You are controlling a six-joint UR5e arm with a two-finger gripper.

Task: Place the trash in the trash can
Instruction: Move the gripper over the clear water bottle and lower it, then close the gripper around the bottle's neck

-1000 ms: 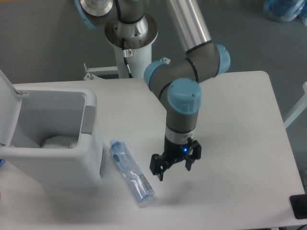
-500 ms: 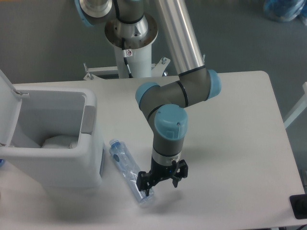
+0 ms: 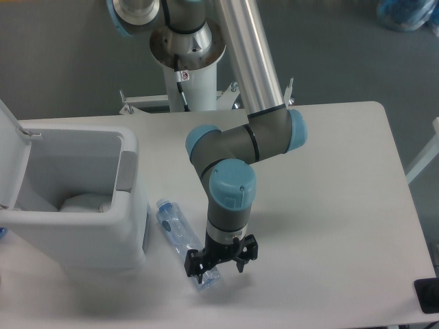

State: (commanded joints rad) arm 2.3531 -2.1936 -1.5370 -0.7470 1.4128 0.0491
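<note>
Grey-and-blue arm bent downward, spread gripper [image 3: 219, 262] over bottle [image 3: 184, 242] end.

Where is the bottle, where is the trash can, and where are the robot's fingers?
bottle [image 3: 173, 228]: fixed camera view, on its clear body just below the blue cap.
trash can [image 3: 82, 241]: fixed camera view, on its white front wall.
fingers [image 3: 196, 263]: fixed camera view, on the black finger nearest the bottle.

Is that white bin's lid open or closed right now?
Open. The trash can has its lid swung up at the left, so you see inside, where something pale lies at the bottom.
</note>
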